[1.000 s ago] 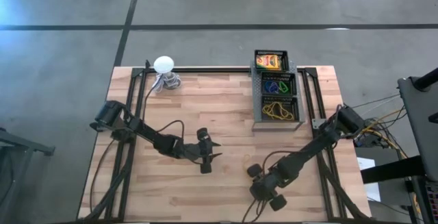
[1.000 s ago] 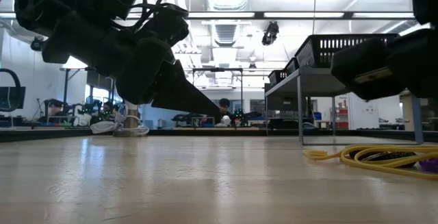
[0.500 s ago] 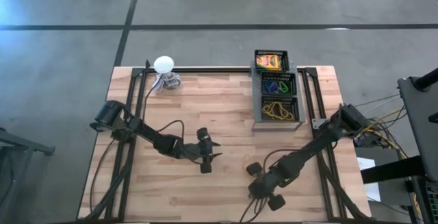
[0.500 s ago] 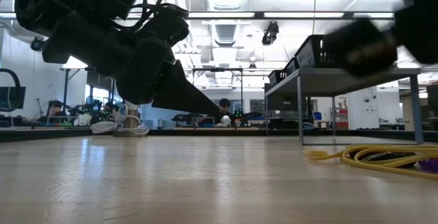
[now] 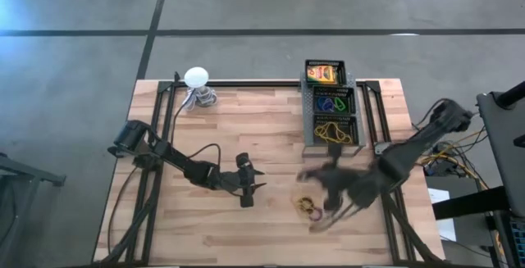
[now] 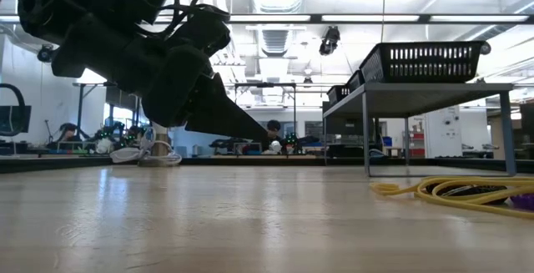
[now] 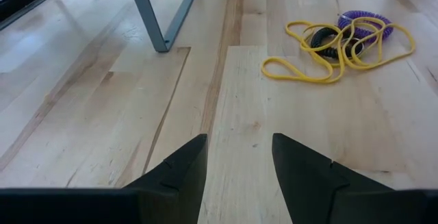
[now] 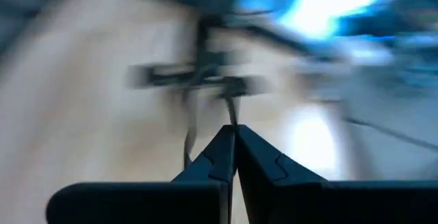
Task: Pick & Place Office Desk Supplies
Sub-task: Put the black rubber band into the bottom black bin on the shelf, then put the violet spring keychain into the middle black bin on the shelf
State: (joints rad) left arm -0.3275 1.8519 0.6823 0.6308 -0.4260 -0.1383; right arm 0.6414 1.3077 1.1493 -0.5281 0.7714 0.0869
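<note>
Two pincers: left pincer [image 5: 256, 180] parted, empty, mid-frame; right pincer [image 8: 235, 145] pressed shut, smeared, load unreadable. Tangled yellow rubber bands [image 7: 339, 46] over purple ring [image 7: 366, 22], lower centre on wooden table [image 5: 246, 124].

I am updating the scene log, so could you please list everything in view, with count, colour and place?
Table: one, light wood.
Tiered rack: one, dark mesh, three compartments, far right part of the table.
Boxes: count unclear, yellow and green, far compartment.
Rings: several, blue and green, middle compartment.
Rubber bands in rack: a bunch, yellow, near compartment.
Loose pile: yellow bands tangled with a purple ring and a dark one, on the table.
Ball-topped object: one, white on a grey coil, far left.
Left tool: dark, open, mid-table.
Right tool: dark, shut, near the loose pile.
</note>
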